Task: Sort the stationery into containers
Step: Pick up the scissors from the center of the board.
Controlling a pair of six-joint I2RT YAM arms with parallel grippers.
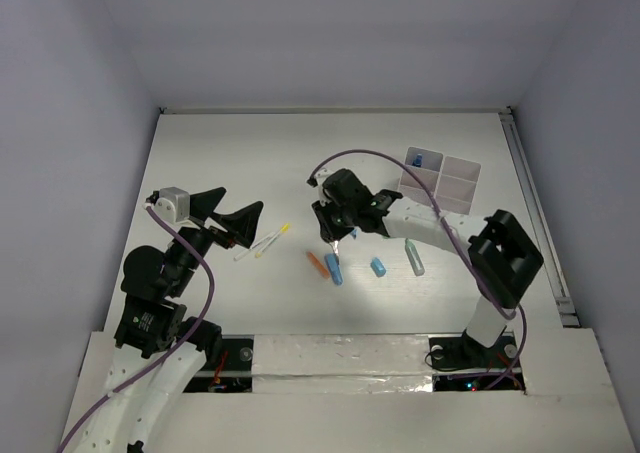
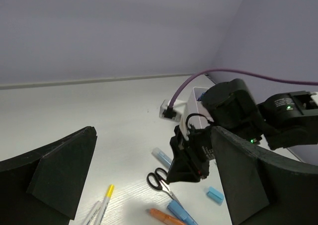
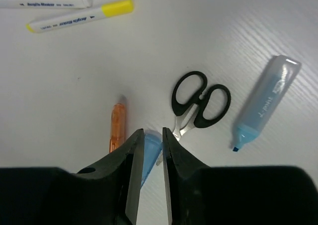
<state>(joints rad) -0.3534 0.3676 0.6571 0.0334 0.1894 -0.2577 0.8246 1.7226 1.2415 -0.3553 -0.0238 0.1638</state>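
My right gripper point(image 1: 336, 239) point(image 3: 150, 133) points down over black-handled scissors point(image 3: 201, 103) point(image 2: 159, 180). Its jaws stand close together with a narrow gap. The end of a blue marker point(image 3: 150, 148) point(image 1: 333, 270) shows in that gap, and a scissor blade runs under the right finger. I cannot tell whether either is gripped. An orange tube point(image 3: 117, 125) lies just left of them and a pale blue highlighter point(image 3: 266, 101) to the right. My left gripper point(image 1: 230, 211) point(image 2: 153, 135) hangs wide open and empty at the left. The white containers point(image 1: 440, 181) stand at the back right.
Two white pens, one yellow-tipped, lie between the arms. A small blue block point(image 1: 378, 267) and a teal tube point(image 1: 414, 258) lie right of the marker. A blue item point(image 1: 420, 158) sits in one container compartment. Walls enclose the table.
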